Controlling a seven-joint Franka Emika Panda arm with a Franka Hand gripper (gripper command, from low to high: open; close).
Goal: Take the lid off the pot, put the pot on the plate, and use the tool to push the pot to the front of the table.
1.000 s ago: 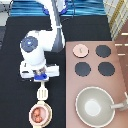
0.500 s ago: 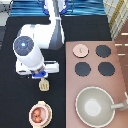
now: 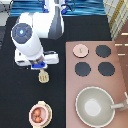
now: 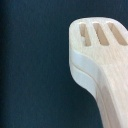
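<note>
My gripper (image 3: 39, 67) hangs over the black table (image 3: 14, 95) at the exterior view's left, shut on the cream spatula tool (image 3: 44, 76). The tool's head points toward the view's bottom. In the wrist view the tool's slotted head (image 4: 97, 50) fills the frame's right half close up over the dark table. Well below the tool, near the table's bottom edge, the pink-beige pot (image 3: 38, 115) stands uncovered, its reddish inside showing. It stands on the cream plate (image 3: 47, 106). The pink lid (image 3: 80, 50) lies on the stove's top-left burner.
The brown stove (image 3: 120, 70) takes up the exterior view's right, with three black burners (image 3: 102, 51) uncovered. The large grey-beige pan (image 3: 95, 106) sits at its bottom, a faucet reaching over it from the right. The robot's white arm (image 3: 30, 37) looms over the table's upper left.
The gripper has drawn back toward the exterior view's top with the tool, widening the gap between tool and pot. The pot and plate have stayed in place.
</note>
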